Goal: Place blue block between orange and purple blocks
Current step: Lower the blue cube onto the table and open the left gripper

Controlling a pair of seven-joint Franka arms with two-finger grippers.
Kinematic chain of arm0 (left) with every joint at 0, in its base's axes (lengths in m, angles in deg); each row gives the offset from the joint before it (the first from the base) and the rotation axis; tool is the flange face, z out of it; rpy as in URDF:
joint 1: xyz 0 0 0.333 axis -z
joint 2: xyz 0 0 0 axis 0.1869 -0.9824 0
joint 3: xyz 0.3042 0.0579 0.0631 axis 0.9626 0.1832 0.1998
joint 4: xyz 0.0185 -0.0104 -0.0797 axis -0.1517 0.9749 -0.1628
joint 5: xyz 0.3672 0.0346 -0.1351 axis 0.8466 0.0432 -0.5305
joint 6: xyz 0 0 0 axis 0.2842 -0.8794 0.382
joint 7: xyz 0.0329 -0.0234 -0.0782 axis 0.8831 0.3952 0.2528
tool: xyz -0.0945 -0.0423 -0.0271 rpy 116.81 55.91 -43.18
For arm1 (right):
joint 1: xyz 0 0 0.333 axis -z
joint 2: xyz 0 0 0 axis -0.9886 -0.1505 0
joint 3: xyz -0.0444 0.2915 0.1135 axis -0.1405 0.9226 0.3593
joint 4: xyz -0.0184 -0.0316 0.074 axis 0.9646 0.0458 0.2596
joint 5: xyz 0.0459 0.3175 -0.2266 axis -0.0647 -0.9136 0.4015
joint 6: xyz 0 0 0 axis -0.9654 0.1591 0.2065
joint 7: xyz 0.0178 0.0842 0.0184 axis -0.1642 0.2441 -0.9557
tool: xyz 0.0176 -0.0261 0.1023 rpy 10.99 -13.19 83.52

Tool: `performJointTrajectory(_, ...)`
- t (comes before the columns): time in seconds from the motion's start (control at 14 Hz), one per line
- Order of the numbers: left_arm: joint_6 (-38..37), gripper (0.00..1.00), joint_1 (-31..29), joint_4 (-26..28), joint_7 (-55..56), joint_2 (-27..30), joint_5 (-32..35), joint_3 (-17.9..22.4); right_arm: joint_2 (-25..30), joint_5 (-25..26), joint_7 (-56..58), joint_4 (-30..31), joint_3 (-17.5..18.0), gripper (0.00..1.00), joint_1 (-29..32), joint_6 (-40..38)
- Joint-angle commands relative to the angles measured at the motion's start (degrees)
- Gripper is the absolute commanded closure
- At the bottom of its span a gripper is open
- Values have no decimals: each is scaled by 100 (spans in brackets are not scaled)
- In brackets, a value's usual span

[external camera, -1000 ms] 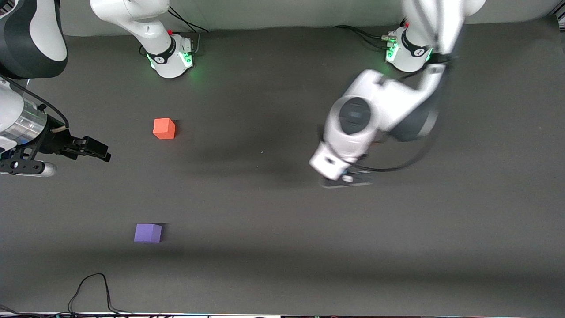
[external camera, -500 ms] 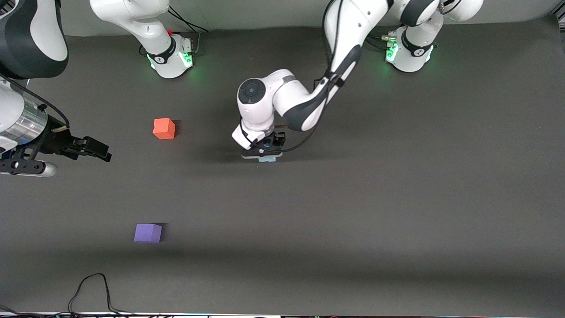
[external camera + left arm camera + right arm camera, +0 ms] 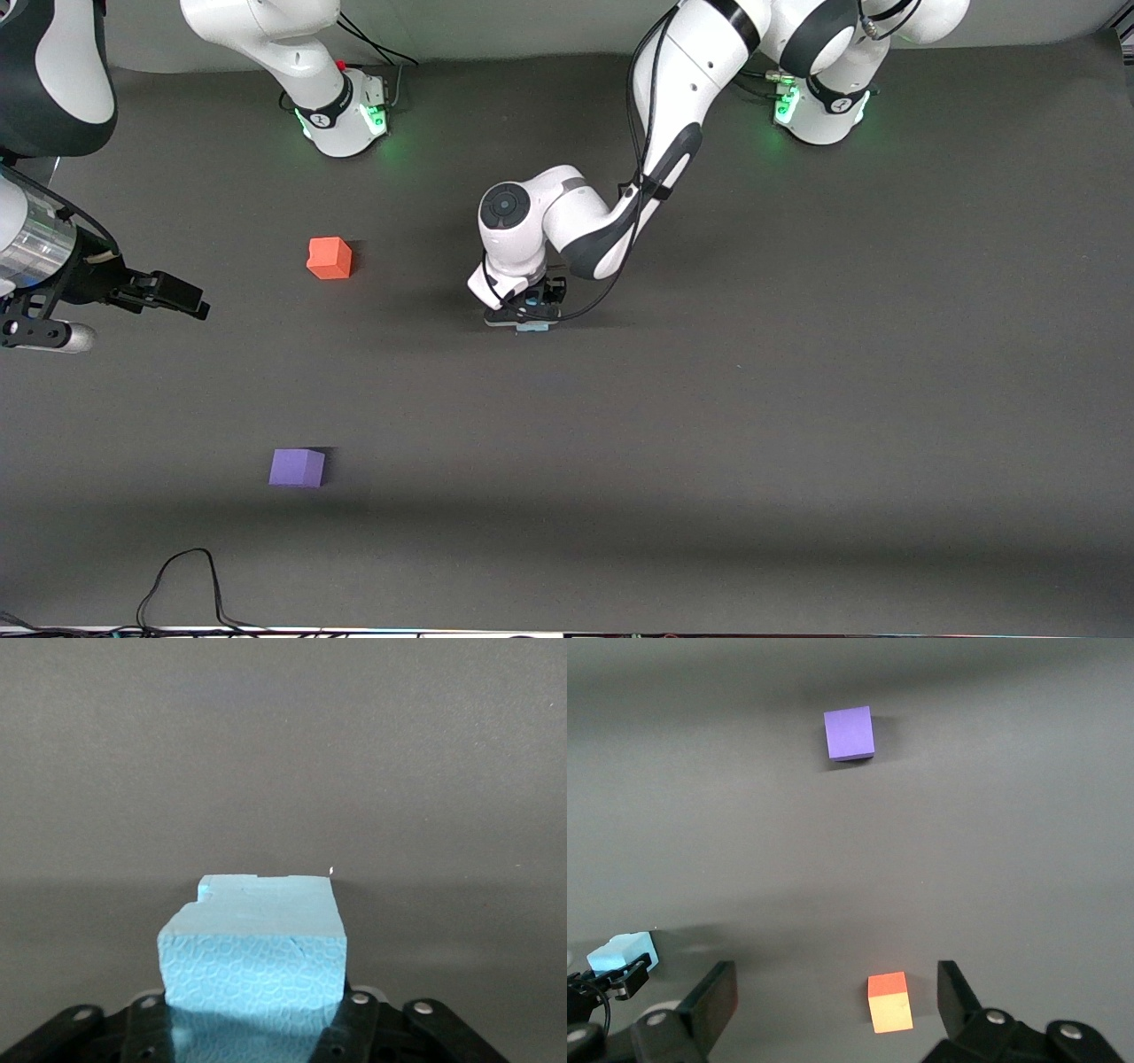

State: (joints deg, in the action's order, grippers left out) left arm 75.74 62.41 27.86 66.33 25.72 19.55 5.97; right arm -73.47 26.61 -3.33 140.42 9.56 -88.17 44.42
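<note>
Blue block (image 3: pixel 252 948) in left end effector (image 3: pixel 523 317), unmarked.

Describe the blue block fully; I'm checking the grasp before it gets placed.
The blue block is a small light sky-blue cube of foam-like, pebbled material, with a chipped top edge. The left gripper is shut on it near the table's middle, between its fingers. It sits upright, apart from both other cubes.

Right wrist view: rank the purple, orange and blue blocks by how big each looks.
1. purple block
2. orange block, close to purple, so unsure
3. blue block, partly hidden by the left pincer holding it
</note>
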Motion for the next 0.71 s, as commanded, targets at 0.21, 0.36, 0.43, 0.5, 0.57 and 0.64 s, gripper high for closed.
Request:
performJointTrajectory(0.21, -376, 0, -13, -219, 62, 168, 29, 61, -13, -186, 106, -50, -26, 0, -47, -71)
performJointTrajectory(0.36, -901, 0, -363, -429, 27, 397, -15, -8, -83, -204, 26, -32, 35, 0, -143, -19)
performJointTrajectory(0.43, -1200, 0, -687, -544, -60, 563, -172, -96, -188, -212, 26, -41, 35, 0, -291, 8)
performJointTrajectory(0.5, -1412, 0, -1090, -571, -375, 765, -408, -254, -250, -299, 35, -32, 35, 0, -371, 112)
performJointTrajectory(0.57, -1666, 0, -1529, -545, -778, 1054, -637, -342, -346, -466, 26, -32, 27, 0, -590, 209)
performJointTrajectory(0.64, -1913, 0, -1969, -475, -1243, 1283, -883, -395, -452, -520, -17, -41, 26, 0, -809, 323)
